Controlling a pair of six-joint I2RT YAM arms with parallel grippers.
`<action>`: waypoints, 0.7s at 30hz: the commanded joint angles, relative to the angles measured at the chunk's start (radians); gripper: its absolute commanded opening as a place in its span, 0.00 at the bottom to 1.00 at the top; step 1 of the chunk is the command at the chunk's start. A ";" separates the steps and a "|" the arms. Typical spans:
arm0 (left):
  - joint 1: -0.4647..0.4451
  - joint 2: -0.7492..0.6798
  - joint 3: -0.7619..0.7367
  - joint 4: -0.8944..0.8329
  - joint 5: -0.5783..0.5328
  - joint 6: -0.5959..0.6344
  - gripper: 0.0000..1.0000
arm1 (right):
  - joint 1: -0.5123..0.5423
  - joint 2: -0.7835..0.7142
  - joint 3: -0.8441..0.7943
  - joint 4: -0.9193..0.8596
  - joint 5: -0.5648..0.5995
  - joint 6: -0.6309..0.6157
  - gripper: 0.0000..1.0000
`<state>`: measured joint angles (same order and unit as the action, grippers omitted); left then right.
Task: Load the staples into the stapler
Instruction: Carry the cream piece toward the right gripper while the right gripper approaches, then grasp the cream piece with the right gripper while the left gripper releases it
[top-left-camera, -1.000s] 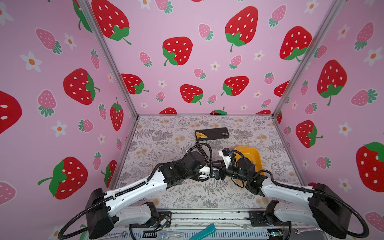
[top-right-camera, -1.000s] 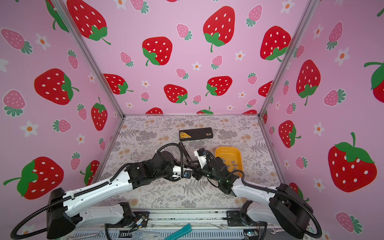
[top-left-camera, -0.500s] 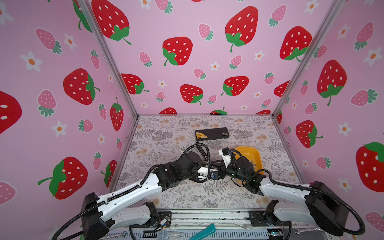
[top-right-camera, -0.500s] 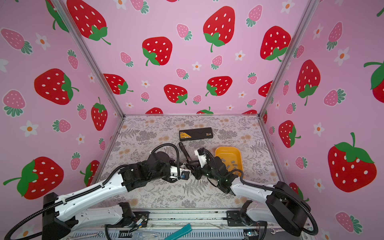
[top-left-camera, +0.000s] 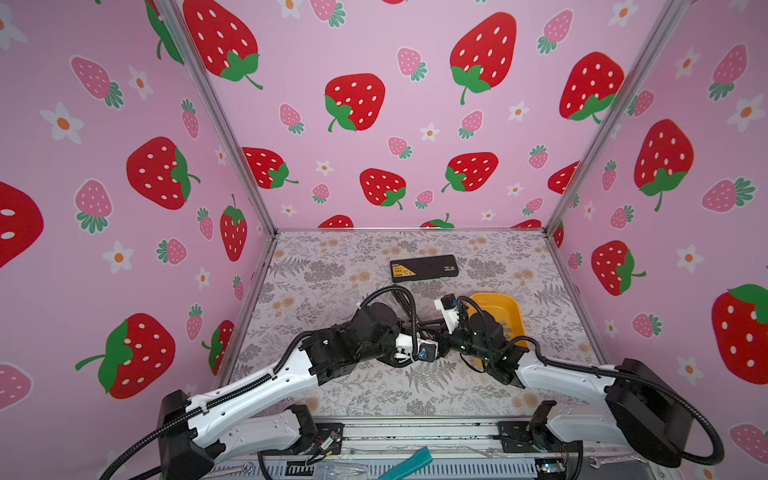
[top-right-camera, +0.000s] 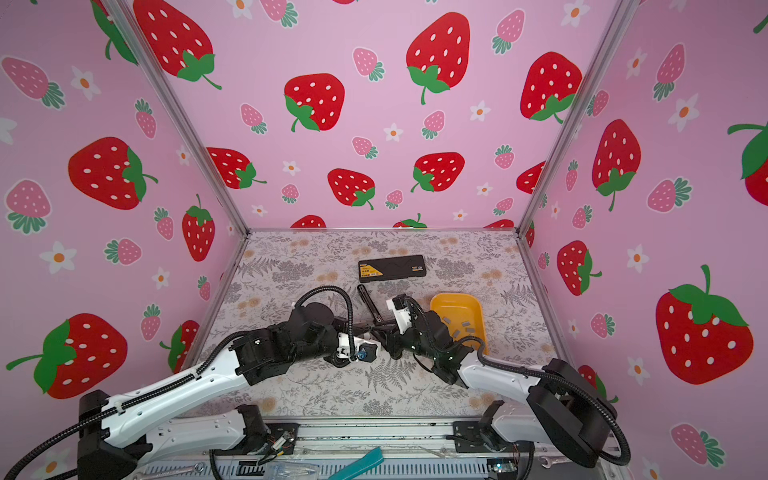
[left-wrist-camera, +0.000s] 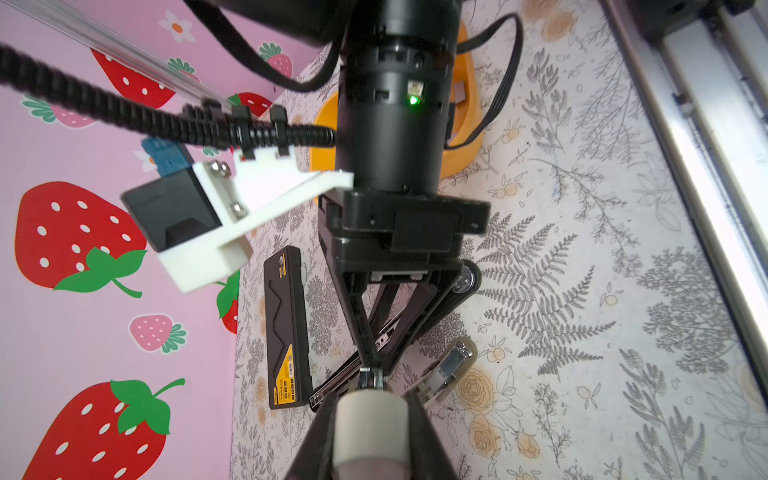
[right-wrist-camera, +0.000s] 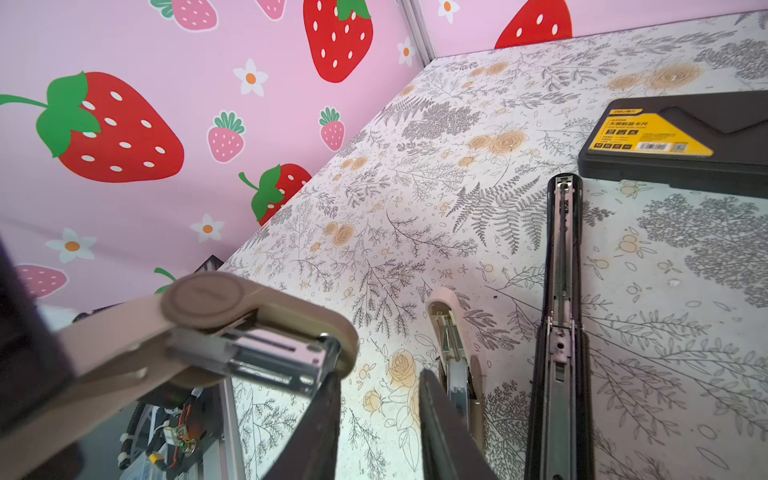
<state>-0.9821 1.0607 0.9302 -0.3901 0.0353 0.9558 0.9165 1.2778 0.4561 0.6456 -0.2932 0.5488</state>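
1. The black stapler (right-wrist-camera: 559, 291) is lying opened on the surface (right-wrist-camera: 415, 166) with its metal channel up. Its long axis is running from the claws toward the black case with a yellow label (right-wrist-camera: 681, 137).
2. The left claw (left-wrist-camera: 371, 409) is clenching a beige stapler (right-wrist-camera: 249, 320) above the surface, metal end pointing at the right claw (right-wrist-camera: 380, 374).
3. The right claw's fingers are standing slightly apart. I cannot tell if they are pinching anything.
4. The staples (top-right-camera: 457, 331) are lying in the yellow tray (top-right-camera: 440, 301), which the right arm is partly hiding.
5. The black stapler's near end is running out of the right wrist view.
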 joint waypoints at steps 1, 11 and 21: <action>-0.004 -0.014 0.031 0.025 0.088 -0.018 0.00 | 0.008 0.018 0.034 0.011 -0.042 -0.006 0.34; 0.003 -0.020 0.025 0.039 0.177 -0.033 0.00 | 0.018 0.037 0.051 0.012 -0.076 -0.009 0.34; 0.131 -0.049 0.014 0.083 0.296 -0.084 0.00 | 0.020 -0.031 0.042 -0.031 0.006 -0.058 0.38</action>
<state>-0.8909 1.0378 0.9302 -0.3679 0.2600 0.8909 0.9279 1.2961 0.4820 0.6197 -0.3225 0.5262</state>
